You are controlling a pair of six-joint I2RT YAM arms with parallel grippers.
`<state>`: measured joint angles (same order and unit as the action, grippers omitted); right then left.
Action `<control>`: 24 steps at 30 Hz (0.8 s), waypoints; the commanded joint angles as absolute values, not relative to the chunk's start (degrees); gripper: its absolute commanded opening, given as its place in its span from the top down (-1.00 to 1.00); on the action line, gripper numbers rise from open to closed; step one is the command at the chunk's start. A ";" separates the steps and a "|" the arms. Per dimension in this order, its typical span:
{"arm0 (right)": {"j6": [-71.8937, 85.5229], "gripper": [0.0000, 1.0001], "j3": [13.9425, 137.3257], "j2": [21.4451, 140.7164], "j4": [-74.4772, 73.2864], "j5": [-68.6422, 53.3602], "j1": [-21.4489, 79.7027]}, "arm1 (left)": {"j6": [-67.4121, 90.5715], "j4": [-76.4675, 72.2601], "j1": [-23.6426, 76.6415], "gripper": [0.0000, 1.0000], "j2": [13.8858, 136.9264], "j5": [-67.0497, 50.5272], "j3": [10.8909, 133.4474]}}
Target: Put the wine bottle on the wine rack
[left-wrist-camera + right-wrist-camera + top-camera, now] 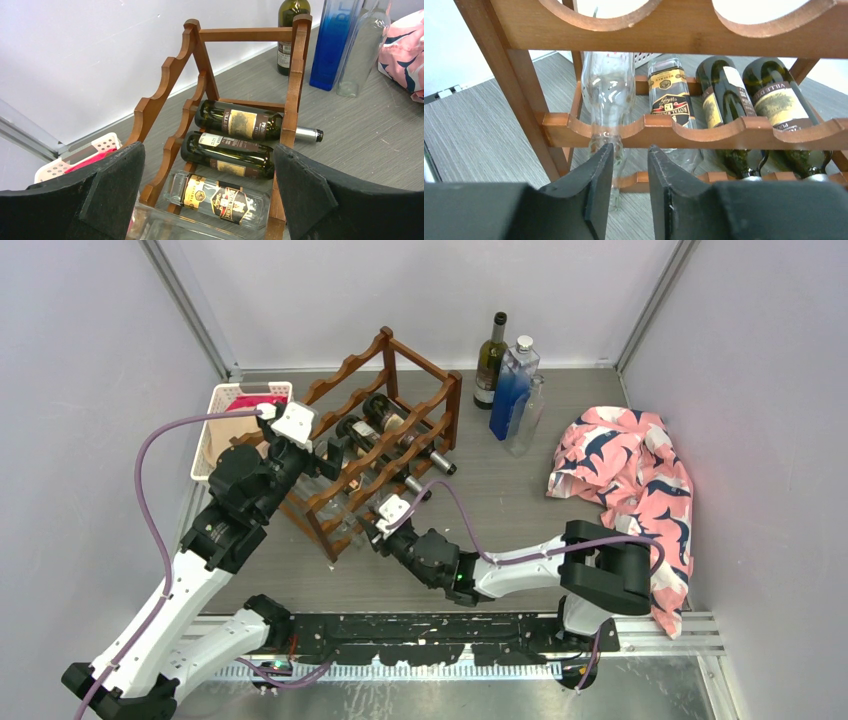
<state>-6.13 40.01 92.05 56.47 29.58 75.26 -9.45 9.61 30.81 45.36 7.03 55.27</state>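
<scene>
Right wrist view, nearest plane: we see the right gripper (629, 150) with its dark fingers (596, 192) drawn close together, only a narrow slit between them, just before a scalloped rail of the wine rack (734, 131). The neck of a clear bottle (608, 90) runs down over that rail and passes behind one finger, so we cannot tell whether the pads press on it. This bottle lies in the end cradle of the rack, and the upper rail cuts off its base. Beside it on a lower rail lie a labelled clear bottle (668, 92) and two dark wine bottles (724, 95), their necks largely hidden below the rail.

Left wrist view: the left gripper (207, 150) is spread wide and empty, looking down the length of the rack. Its fingers mask both lower corners, and the frame edge cuts off the nearest bottle. One dark bottle's silver-capped neck sticks out past a post.

Top external view: the rack stands on the grey table (500, 510), left of centre. The left arm covers the rack's left end and part of a white basket (222, 392) beyond it, and we cannot make out the basket's pink contents. Farther back, near the rear wall, stand a dark green bottle (491, 360), a blue bottle (512, 390) and a colourless bottle (530, 418). At right lies a patterned cloth (630, 470), its near end behind the right arm.
</scene>
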 commanded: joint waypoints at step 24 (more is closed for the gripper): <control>-1.79 0.69 43.43 94.84 51.19 31.35 75.57 | -9.79 5.36 30.50 -0.95 44.93 6.90 55.46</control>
